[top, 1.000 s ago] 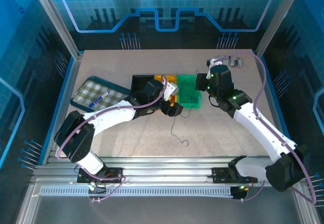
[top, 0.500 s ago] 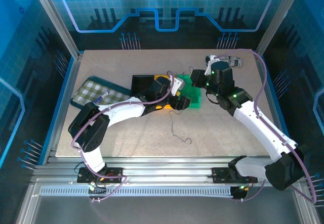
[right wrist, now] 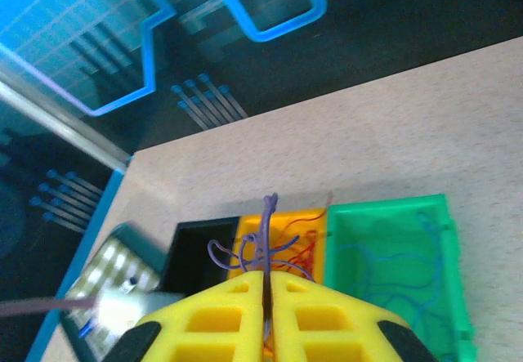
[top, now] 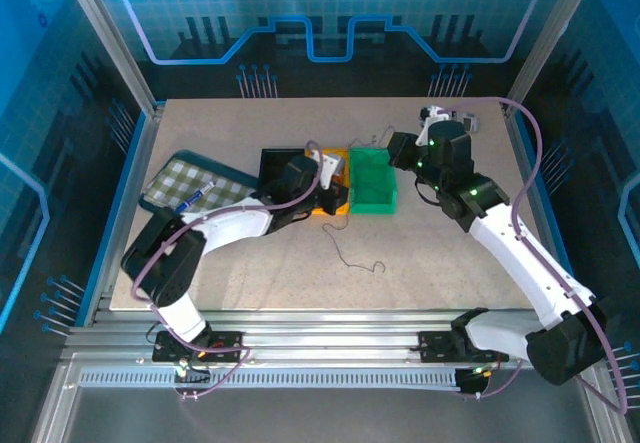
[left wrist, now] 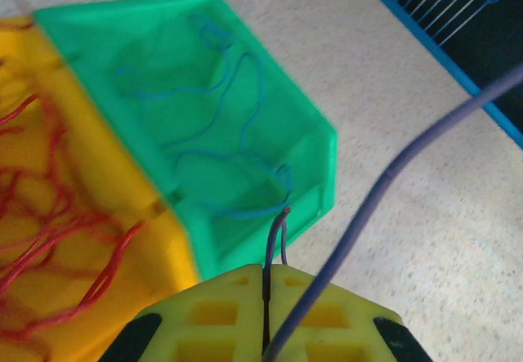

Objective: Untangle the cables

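Cables [top: 347,251] stretching out: green bin [top: 373,205] drops flat again with blue wire [left wrist: 241,212] inside, while left hand [left wrist: 270,274] and right hand [right wrist: 265,279] draw apart, each clamped on wire [left wrist: 274,235], its tail trailing across the near surface [top: 250,263].

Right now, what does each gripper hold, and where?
Left gripper: dark wire, near its tip. Right gripper: purplish wire loops, at their base.

Bins in row mid-table [top: 250,263]: left bin [top: 278,163], mid bin [top: 338,203], right bin [top: 372,181]. Tray [top: 168,178] further left, marker [top: 193,201] on it. Loose cable [top: 344,260] in front.
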### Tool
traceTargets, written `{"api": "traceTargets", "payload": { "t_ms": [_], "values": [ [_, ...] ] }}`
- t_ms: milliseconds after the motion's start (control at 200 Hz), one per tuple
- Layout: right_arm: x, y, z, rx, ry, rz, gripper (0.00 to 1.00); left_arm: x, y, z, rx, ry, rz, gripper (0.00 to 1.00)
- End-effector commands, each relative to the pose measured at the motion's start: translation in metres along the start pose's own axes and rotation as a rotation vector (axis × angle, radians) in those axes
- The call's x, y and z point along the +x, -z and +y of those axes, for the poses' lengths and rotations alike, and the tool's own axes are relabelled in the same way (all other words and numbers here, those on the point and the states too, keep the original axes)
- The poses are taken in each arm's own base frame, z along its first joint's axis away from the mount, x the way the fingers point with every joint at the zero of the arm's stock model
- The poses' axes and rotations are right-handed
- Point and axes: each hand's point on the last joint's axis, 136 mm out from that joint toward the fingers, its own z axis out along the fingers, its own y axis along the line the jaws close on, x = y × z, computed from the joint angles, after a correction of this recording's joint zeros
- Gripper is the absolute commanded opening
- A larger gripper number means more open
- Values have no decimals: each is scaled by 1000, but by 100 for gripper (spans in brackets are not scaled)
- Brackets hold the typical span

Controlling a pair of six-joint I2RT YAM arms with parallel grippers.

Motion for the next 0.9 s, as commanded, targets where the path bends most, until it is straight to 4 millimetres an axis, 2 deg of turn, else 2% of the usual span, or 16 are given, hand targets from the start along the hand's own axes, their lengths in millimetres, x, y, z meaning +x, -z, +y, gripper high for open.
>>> {"api": "traceTargets", "payload": {
  "t_ms": [0, 80, 180, 325, 370, 430, 616, 716, 796, 896],
  "values": [
    [-23, 13, -35, 144, -18, -94, 9, 12, 35, 0, 1, 20, 39, 0],
    [-24, 15, -57, 205, -52, -117, 9, 37, 56, 3, -26, 11, 113, 3],
    [-22, 17, -75, 249, -73, -132, 9, 69, 78, 9, -53, 0, 201, 5],
    [-10, 9, -92, 290, -92, -103, 8, 98, 94, 23, -134, 14, 305, 6],
    [-7, 7, -96, 305, -90, -97, 8, 103, 96, 33, -189, 25, 323, 6],
    [-1, 4, -104, 335, -97, -87, 8, 108, 99, 50, -290, 47, 335, 0],
    [14, 7, -137, 470, -93, -65, 7, 128, 98, 84, -476, 104, 405, 0],
    [20, 13, -157, 539, -93, -64, 7, 141, 94, 90, -500, 118, 468, 0],
    [26, 14, -166, 552, -105, -47, 7, 148, 88, 86, -465, 121, 509, 0],
    [36, 1, -151, 448, -64, 3, 8, 152, 82, 77, -400, 113, 525, 0]
  ]
}}
